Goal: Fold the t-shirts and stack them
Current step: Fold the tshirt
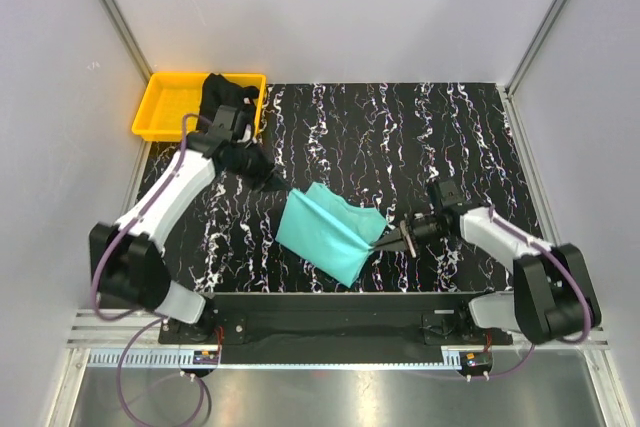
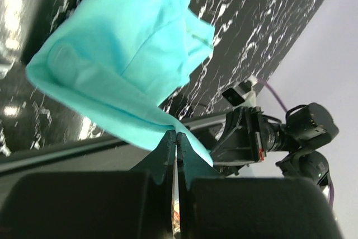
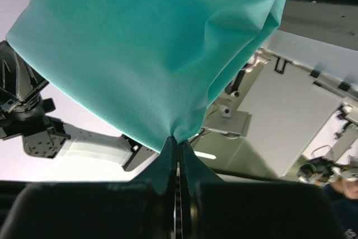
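The turquoise t-shirt (image 1: 328,232) hangs bunched above the table, near the front middle, stretched between both grippers. My right gripper (image 1: 383,239) is shut on its right edge; in the right wrist view the cloth (image 3: 151,48) fans out from the closed tips (image 3: 179,141). My left gripper (image 1: 285,185) is shut at the shirt's upper left corner. In the left wrist view a taut strip of the shirt (image 2: 112,54) meets the closed tips (image 2: 176,134) and runs on to the right gripper (image 2: 240,138). The black t-shirt (image 1: 222,87) lies crumpled in the tray, draped over its right side.
A yellow plastic tray (image 1: 170,107) sits at the table's back left corner. The tabletop (image 1: 400,137) is black with white marbling. Grey walls and frame rails close in the left, right and back sides. Both arm bases stand at the near edge.
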Tool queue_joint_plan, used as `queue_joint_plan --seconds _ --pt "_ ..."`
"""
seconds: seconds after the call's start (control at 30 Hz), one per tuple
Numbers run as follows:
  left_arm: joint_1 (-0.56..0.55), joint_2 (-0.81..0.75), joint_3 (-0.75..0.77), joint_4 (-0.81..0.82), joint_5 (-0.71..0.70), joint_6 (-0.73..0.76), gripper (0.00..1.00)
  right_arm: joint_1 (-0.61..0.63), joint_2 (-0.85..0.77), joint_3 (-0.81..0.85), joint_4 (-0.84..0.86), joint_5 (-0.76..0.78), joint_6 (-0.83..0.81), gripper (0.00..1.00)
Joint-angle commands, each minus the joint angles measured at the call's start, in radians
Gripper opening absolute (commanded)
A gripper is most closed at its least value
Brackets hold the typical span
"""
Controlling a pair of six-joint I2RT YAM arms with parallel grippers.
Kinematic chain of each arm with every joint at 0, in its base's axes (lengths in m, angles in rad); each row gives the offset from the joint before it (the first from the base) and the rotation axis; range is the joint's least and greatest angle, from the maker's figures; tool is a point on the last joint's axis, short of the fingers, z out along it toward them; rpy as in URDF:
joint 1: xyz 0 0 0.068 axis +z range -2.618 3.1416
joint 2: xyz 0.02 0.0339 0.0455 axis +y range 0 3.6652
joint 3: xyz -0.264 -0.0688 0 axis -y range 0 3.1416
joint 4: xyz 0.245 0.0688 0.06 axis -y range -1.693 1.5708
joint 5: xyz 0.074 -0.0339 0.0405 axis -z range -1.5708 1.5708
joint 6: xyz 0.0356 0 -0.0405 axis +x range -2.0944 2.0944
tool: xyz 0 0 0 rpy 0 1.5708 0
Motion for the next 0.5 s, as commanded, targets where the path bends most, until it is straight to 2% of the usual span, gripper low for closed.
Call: queue_joint_plan --seconds 0.0,0.07,0.1,0.13,0.33,0.47 --pt "0.005 0.104 0.124 0.093 -0.012 0.03 0.0 -0.068 0.086 0.074 -0.046 -0.139 -0.078 0.0" --pt "0.004 0.184 0.188 0.098 -0.015 0.03 0.0 -0.108 0.166 0.159 -0.154 -0.127 -0.208 0.0" --pt "0.004 0.204 0.208 0.1 -0.02 0.03 0.0 -0.131 0.2 0.199 -0.305 -0.11 -0.275 0.0" --pt "0.004 0.228 0.225 0.104 -0.024 0.027 0.0 -0.169 0.261 0.263 -0.355 -0.093 -0.371 0.0" --pt "-0.009 0.446 0.405 0.118 0.014 0.028 0.0 -0.332 0.445 0.429 -0.502 0.031 -0.527 0.03" --pt "-0.007 0.551 0.484 0.123 0.034 0.022 0.0 -0.342 0.586 0.574 -0.596 0.111 -0.638 0.08"
